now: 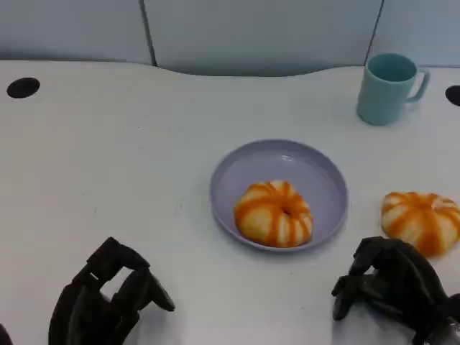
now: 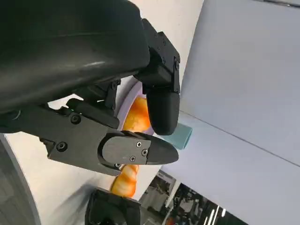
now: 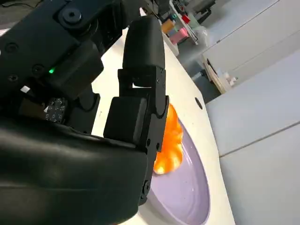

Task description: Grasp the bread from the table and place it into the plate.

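A lilac plate [image 1: 305, 167] sits mid-table with one orange-striped bread [image 1: 274, 213] lying in it. A second striped bread [image 1: 422, 221] lies on the table just right of the plate. My right hand [image 1: 392, 284] hangs close in front of this second bread, fingers loosely curved, holding nothing. At the lower left my left hand [image 1: 108, 295] is also empty, fingers nearly closed, well away from the plate. The right wrist view shows the bread [image 3: 169, 140] on the plate [image 3: 187, 194] past my right hand [image 3: 117, 122]. In the left wrist view both breads [image 2: 138, 115] [image 2: 125, 182] peek past my left hand [image 2: 93, 93].
A teal mug [image 1: 387, 88] stands at the back right, beyond the plate. Two black holes [image 1: 23, 87] mark the tabletop's far corners. A grey wall panel runs behind the table. Bare white tabletop stretches to the left of the plate.
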Available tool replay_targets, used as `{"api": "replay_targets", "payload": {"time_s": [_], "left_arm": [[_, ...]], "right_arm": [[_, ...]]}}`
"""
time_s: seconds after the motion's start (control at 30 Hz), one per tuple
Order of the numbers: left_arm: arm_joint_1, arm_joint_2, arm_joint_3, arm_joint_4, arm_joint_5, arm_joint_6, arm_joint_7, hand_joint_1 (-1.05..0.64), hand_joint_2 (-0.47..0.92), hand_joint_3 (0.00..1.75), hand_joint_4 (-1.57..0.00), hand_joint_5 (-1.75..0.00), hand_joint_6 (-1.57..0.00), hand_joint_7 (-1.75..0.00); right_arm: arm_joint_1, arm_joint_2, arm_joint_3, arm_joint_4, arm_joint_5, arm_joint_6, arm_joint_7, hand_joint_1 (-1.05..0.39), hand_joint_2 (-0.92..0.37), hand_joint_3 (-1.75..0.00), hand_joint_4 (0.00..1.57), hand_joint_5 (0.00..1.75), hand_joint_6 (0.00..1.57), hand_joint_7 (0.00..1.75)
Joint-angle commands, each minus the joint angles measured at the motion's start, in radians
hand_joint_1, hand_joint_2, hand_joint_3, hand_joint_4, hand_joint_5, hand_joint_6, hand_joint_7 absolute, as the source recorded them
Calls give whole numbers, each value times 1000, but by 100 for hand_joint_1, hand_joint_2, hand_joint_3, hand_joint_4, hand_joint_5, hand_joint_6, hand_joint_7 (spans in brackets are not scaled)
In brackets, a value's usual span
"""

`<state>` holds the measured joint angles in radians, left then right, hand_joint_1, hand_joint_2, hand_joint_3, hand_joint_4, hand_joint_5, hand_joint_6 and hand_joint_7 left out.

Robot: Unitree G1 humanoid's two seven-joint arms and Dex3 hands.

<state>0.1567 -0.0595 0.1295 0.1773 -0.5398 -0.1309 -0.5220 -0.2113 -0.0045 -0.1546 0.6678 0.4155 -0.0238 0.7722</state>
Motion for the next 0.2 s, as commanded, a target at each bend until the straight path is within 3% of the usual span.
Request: {"api": "replay_targets", "payload": {"time_s": [0.03,0.2], "left_arm": [[-11,5,10,6,9,0,-2,-54,92,29,-66,-175,-45,-166],[-5,4,9,17,18,-12,-10,-56,92,27,-65,-175,-45,-165]], "right_arm": [[-2,-26,-14,30,-7,-1,-1,-105,-50,0,157,69,157,47],[5,-24,-11,32,-12,-16,-5,-105,-50,0,157,69,157,47]]}}
